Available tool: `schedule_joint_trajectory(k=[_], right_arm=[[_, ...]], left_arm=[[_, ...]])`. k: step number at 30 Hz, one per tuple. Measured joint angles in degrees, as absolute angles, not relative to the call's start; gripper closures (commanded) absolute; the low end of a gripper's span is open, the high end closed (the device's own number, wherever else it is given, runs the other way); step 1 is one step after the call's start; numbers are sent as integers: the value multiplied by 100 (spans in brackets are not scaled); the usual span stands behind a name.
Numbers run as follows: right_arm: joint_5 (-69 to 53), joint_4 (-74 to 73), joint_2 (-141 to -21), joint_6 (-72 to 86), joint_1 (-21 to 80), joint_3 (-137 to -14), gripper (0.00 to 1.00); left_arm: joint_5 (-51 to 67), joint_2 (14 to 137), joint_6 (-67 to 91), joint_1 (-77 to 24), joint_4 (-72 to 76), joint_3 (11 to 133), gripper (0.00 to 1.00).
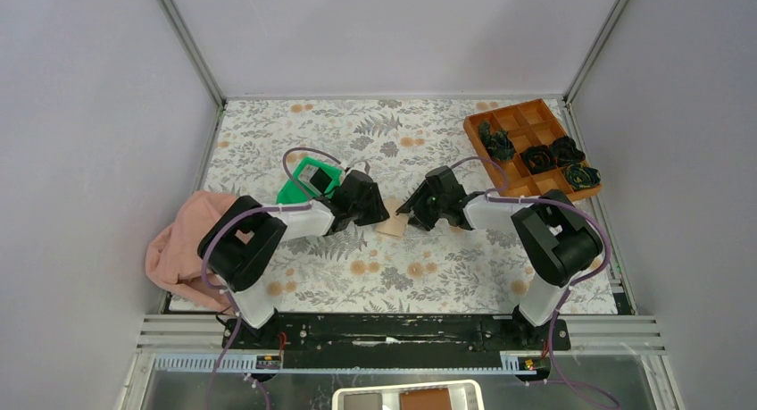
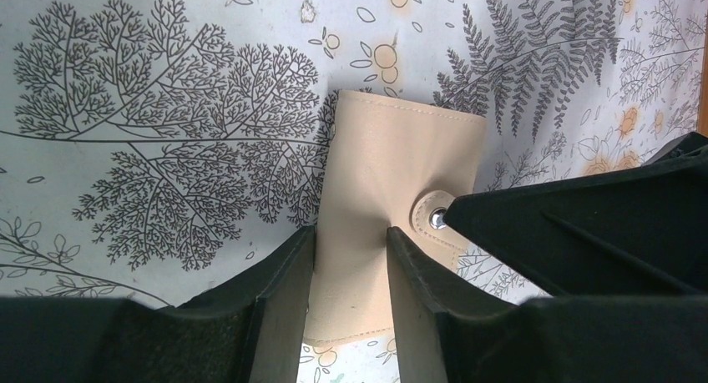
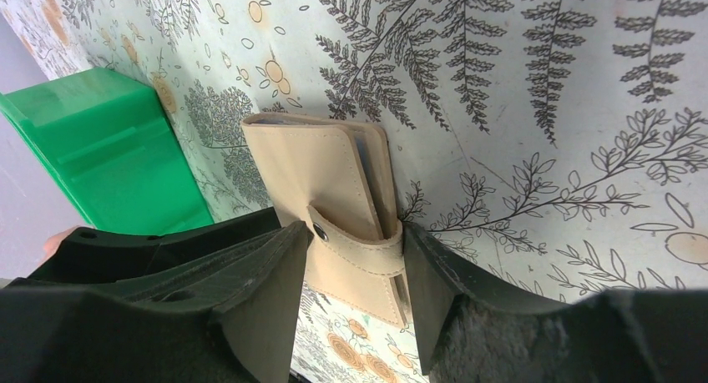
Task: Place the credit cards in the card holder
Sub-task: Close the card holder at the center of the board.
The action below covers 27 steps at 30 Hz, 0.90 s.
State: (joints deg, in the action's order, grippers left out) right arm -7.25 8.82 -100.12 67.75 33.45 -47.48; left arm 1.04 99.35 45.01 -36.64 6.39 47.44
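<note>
The card holder [image 1: 391,227] is a tan wallet lying folded shut on the mat between both arms, its tab snapped. No credit cards show loose; only thin blue-grey edges show inside the holder [image 3: 371,178]. My left gripper [image 2: 351,233] stands over the holder [image 2: 392,158] with jaws a little apart. One finger lines up with the holder's left edge and the other lies over its top. My right gripper [image 3: 359,233] has the tab end between its jaws, one finger at the snap, the other against the holder's edge.
A green plastic tray [image 1: 308,182] stands just behind the left gripper and shows in the right wrist view [image 3: 100,149]. An orange-brown compartment box [image 1: 531,146] with dark rosette lumps sits at the back right. A pink cloth [image 1: 183,245] lies at the left edge.
</note>
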Motion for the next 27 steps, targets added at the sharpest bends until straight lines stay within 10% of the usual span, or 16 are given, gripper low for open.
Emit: schedule_joint_trajectory(k=[27], right_arm=[[-764, 604, -10165, 6838, 3336, -4965, 52]], left_arm=[[93, 10103, 4386, -3627, 642, 4930, 56]])
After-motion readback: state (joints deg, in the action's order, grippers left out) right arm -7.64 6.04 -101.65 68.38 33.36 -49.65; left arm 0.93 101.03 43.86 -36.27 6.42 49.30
